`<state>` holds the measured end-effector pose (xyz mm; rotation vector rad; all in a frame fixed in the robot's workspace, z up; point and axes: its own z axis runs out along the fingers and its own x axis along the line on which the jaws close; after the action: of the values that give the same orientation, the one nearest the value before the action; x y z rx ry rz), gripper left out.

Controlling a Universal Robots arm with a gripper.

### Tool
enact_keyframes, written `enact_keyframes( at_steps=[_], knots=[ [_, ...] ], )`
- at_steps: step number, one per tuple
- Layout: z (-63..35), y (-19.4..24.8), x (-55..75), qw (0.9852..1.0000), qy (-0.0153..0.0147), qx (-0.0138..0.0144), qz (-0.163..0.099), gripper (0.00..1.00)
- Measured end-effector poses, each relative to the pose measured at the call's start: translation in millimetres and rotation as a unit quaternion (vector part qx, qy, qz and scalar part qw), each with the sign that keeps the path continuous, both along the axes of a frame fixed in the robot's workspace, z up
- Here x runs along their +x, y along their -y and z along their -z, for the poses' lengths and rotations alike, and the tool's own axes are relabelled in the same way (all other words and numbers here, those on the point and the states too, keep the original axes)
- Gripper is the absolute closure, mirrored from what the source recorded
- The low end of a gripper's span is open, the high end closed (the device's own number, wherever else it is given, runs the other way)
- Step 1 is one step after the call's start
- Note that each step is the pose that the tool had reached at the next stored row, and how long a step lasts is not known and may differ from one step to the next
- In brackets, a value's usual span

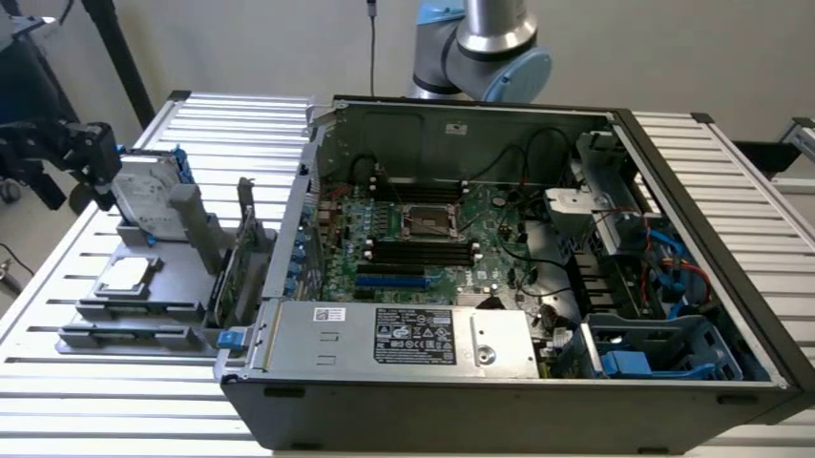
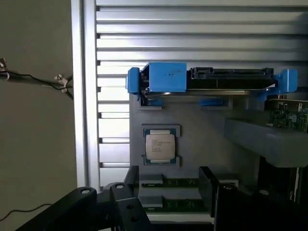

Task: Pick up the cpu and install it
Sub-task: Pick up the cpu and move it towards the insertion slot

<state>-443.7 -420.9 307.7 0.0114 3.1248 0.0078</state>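
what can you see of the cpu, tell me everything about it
The cpu is a small flat square chip with a silvery-grey metal top bearing faint print and a thin greenish rim. It lies flat, top up, in a recess of the grey holder on the slatted table, beside the open computer case. Holder tabs bracket two opposite edges. A hard drive in blue brackets stands on one side, memory sticks lie on the other. Nothing else touches it.

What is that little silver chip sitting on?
The chip lies flat in a shallow pocket of a grey holder block, which rests on the slatted table. The pocket's floor beneath the chip is covered.
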Motion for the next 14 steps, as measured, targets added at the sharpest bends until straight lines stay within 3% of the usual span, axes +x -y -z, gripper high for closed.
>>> enact_keyframes(
  at_steps=[7,14],
  knots=[
    [12.7,5.7,5.4,1.0000,0.0000,0.0000,-0.007,0.38],
    [25.5,7.9,7.7,1.0000,-0.0009,0.0000,-0.009,0.38]
  ],
)
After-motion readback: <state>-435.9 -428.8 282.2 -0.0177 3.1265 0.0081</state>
